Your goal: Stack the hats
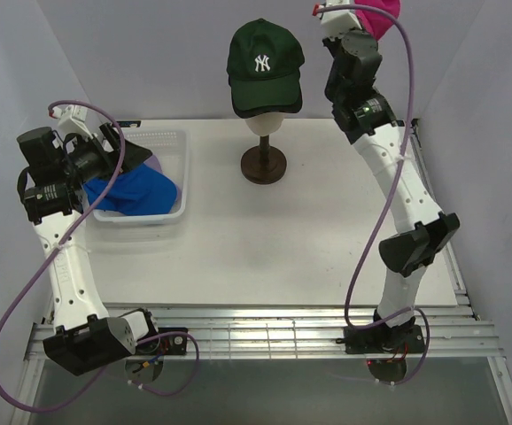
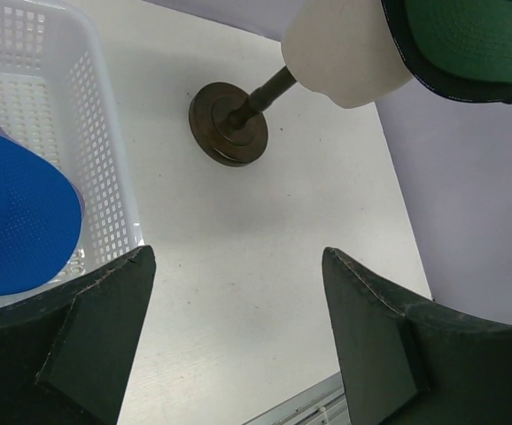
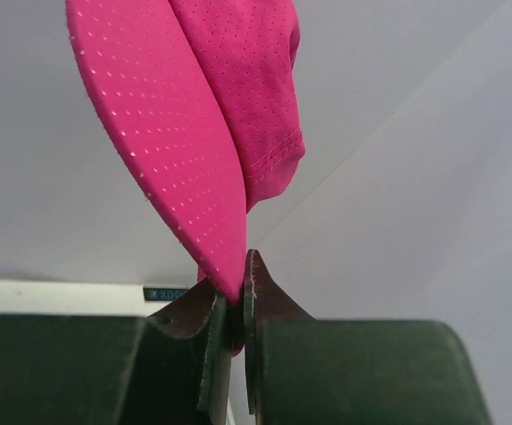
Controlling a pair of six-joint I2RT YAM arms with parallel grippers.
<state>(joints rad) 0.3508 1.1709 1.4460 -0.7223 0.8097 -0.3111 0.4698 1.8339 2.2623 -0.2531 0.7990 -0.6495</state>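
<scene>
Left gripper [image 2: 236, 266]: raised above the left part of the table, at the left side of the basket. Its two dark fingers stand wide apart with nothing between them; the tabletop and the mannequin head's stand show through the gap.

Basket [image 1: 141, 217]: white plastic with lattice walls, sitting on the left of the table [image 1: 265, 248], partly under the left arm.

Blue hat [image 1: 136, 190]: lying inside the basket, filling most of it, with its fabric reaching the right-hand rim.

Lavender hat [image 1: 152, 164]: only a sliver shows – in the basket, tucked behind and partly under the blue hat. Its logo cannot be seen.

Mannequin head [image 1: 267, 121]: cream, upright on a thin post at the middle back of the table, well apart from the basket.

Stand [image 1: 264, 166]: round brown base, flat on the table under the head.

Green hat [image 1: 263, 57]: dark green with a white NY logo, sitting on top of the mannequin head, brim toward the arms.

Black hat [image 1: 265, 102]: directly beneath the green hat on the same head; just its lower edge and brim peek out.

Right gripper [image 3: 243, 274]: lifted high at the back right, above and to the right of the mannequin head. Its fingers are pressed together on the edge of the magenta hat's brim.

Magenta hat [image 3: 176, 133]: hanging in the air from that pinch – clear of the table, with the perforated brim and crown rising away from the fingers.
</scene>
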